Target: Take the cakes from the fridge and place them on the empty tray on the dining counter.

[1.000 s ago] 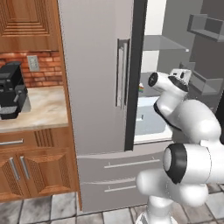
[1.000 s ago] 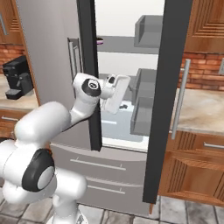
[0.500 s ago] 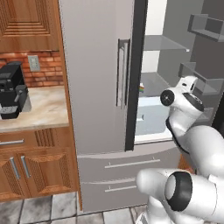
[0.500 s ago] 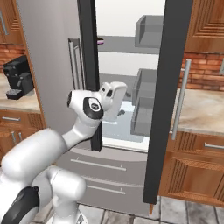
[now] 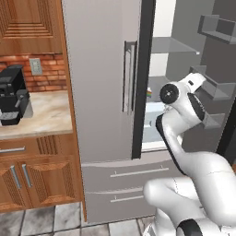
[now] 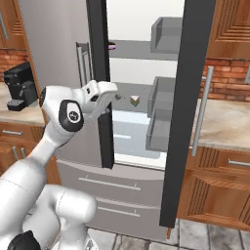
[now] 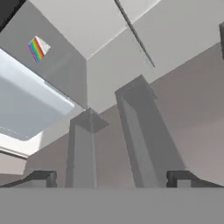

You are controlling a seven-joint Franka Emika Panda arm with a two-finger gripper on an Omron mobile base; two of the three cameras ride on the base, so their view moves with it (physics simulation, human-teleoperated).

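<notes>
With jaws spread and empty, the gripper (image 7: 111, 178) is facing the open fridge (image 6: 146, 73), reaching for the rainbow cake (image 7: 38, 48) at 10 o'clock, requiring realignment toward it.

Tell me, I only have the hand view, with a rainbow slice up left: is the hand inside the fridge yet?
Observer: Barely. In the right base view the hand is at the opening, by the dark edge of the shut left door, about level with the rainbow cake.
Operator: Which door is open?
Observer: The right door stands wide open.
Operator: Any sign of the chocolate slice?
Observer: A small dark thing sits just left of the rainbow cake; it is the gripper's fingertip, not the slice.
</notes>
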